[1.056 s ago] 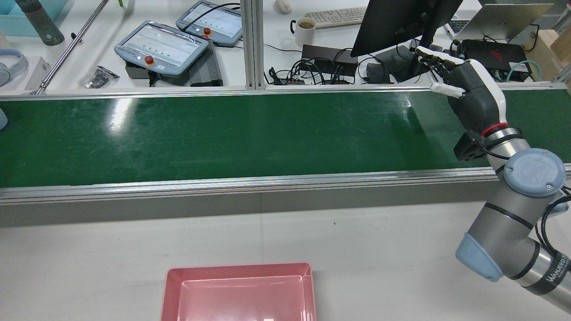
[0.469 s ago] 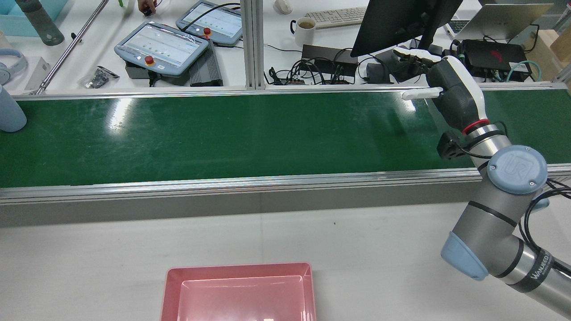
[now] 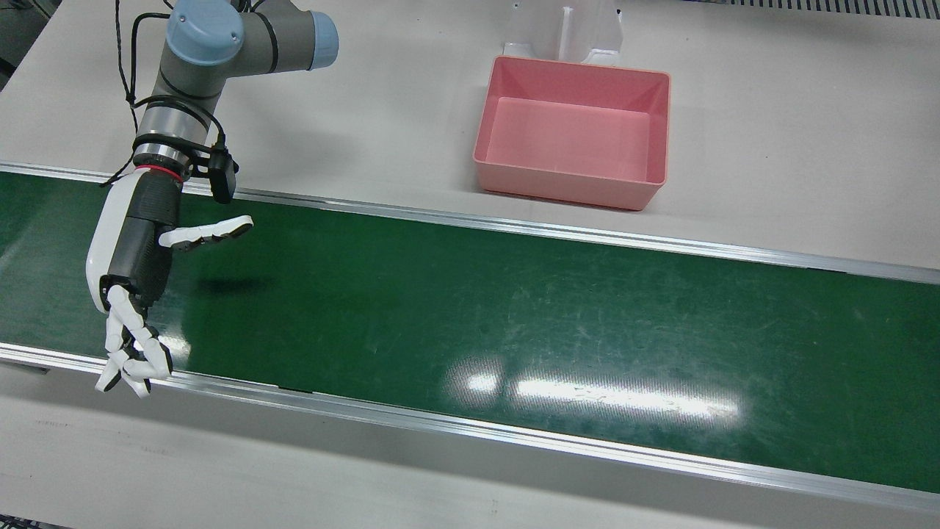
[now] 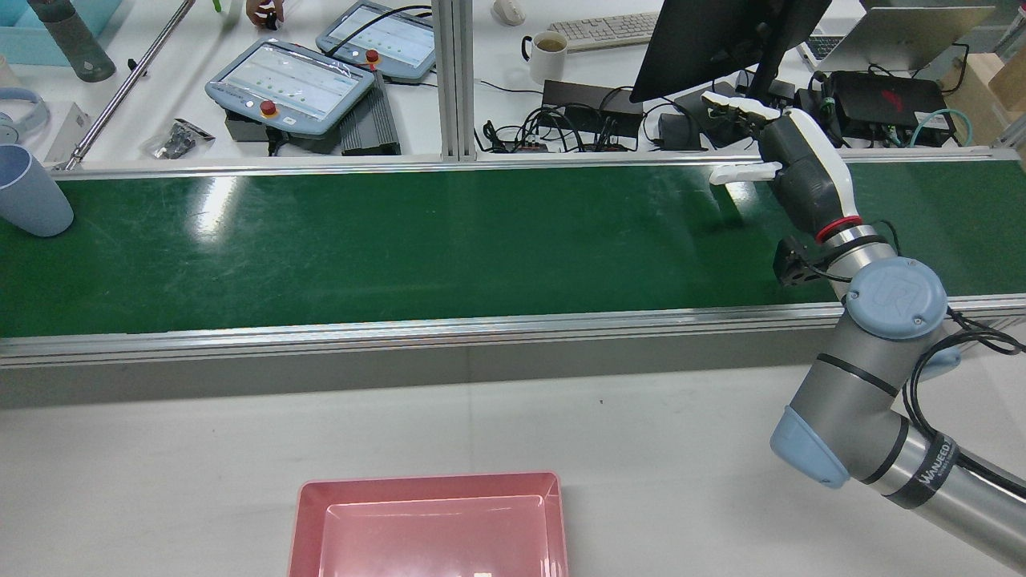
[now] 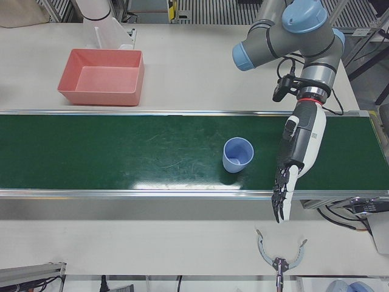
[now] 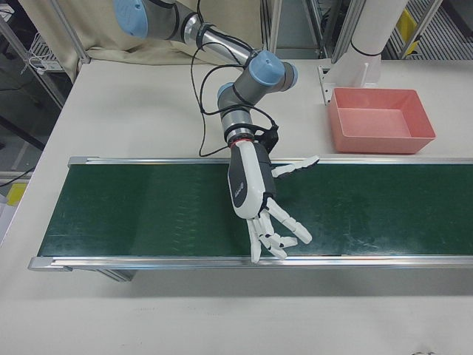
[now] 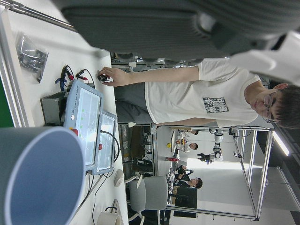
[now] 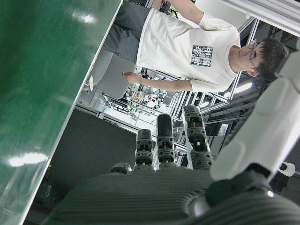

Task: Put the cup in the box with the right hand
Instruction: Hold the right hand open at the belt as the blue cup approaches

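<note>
Pink plastic box (image 4: 309, 521) sits on the white table (image 4: 681, 433) on the robot's side of the belt, with nothing inside it. The pale blue cup (image 4: 30, 192) stands upright and empty on the green conveyor belt (image 4: 401, 240) at the rear view's left edge, well apart from the box. In the left-front view it stands just beside the left hand (image 5: 301, 143), which hangs over the belt with straight, spread fingers and holds nothing.

A second ago only a sliver of the cup showed at that edge; now most of it is in view. The right hand (image 4: 801, 172) has shifted left and lower over the belt's far side. It is wide open and empty, thumb out sideways. A person's hand (image 4: 264, 12) has come into view on the desk beyond.

The right hand's fingertips (image 3: 132, 364) reach past the operators' side rail (image 3: 440, 422). Between cup and right hand the belt lies bare along nearly its whole length, and bare table separates the near rail from the box
</note>
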Motion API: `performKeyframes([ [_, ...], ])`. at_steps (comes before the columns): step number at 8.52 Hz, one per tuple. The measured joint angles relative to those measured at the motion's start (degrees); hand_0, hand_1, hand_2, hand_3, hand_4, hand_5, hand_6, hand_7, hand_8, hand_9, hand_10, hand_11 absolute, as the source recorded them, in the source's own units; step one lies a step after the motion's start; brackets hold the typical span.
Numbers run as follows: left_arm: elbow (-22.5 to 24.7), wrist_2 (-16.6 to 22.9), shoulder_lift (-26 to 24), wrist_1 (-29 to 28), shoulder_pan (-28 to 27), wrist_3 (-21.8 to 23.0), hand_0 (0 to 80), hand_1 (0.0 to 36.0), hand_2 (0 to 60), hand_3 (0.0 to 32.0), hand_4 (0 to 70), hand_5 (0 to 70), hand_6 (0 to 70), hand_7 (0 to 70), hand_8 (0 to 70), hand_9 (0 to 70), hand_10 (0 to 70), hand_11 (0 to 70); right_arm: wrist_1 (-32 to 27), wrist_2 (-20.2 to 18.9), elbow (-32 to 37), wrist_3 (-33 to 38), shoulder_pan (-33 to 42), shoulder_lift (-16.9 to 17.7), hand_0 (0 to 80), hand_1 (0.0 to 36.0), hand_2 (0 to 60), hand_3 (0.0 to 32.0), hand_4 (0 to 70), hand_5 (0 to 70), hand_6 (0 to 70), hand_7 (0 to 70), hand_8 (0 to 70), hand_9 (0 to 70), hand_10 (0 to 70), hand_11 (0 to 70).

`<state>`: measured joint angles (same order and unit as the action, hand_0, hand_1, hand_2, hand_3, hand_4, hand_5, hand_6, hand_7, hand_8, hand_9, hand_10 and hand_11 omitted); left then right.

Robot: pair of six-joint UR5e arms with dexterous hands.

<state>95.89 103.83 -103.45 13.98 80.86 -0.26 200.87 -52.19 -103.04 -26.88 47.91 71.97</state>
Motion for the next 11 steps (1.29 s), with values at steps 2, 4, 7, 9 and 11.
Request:
performKeyframes([
  [2,0.00,0.02,0.00,0.00,0.00,0.00,0.0,0.0,0.0,0.0,0.0,0.0,0.0,0.0,0.0,0.0,0.0,0.0,-0.04,-0.01,0.72,0.12,-0.21,-0.50,47.3,4.7,0.0,0.0,12.2,3.9,9.9,43.5,9.6,20.7,0.0,0.0],
  [4,0.00,0.02,0.00,0.00,0.00,0.00,0.0,0.0,0.0,0.0,0.0,0.0,0.0,0.0,0.0,0.0,0.0,0.0,-0.04,-0.02,1.13,-0.27,-1.33,-0.91,44.0,21.2,41.5,0.0,0.0,5.1,10.0,43.1,10.0,21.2,0.0,0.0],
  [7,0.00,0.05,0.00,0.00,0.00,0.00,0.0,0.0,0.0,0.0,0.0,0.0,0.0,0.0,0.0,0.0,0.0,0.0,0.00,-0.10,1.26,-0.85,-2.20,-1.77,47.9,5.1,0.0,0.0,10.3,4.2,9.5,42.2,9.7,20.6,0.0,0.0],
  [9,0.00,0.02,0.00,0.00,0.00,0.00,0.0,0.0,0.0,0.0,0.0,0.0,0.0,0.0,0.0,0.0,0.0,0.0,0.03,-0.11,1.27,-1.07,-2.97,-1.89,43.4,0.0,0.0,0.0,11.7,2.0,8.7,41.5,8.8,19.7,0.0,0.0],
  [11,0.00,0.02,0.00,0.00,0.00,0.00,0.0,0.0,0.0,0.0,0.0,0.0,0.0,0.0,0.0,0.0,0.0,0.0,0.04,-0.05,1.25,-1.01,-3.35,-1.90,45.5,0.0,0.0,0.0,10.8,2.6,8.5,40.2,8.8,19.5,0.0,0.0],
])
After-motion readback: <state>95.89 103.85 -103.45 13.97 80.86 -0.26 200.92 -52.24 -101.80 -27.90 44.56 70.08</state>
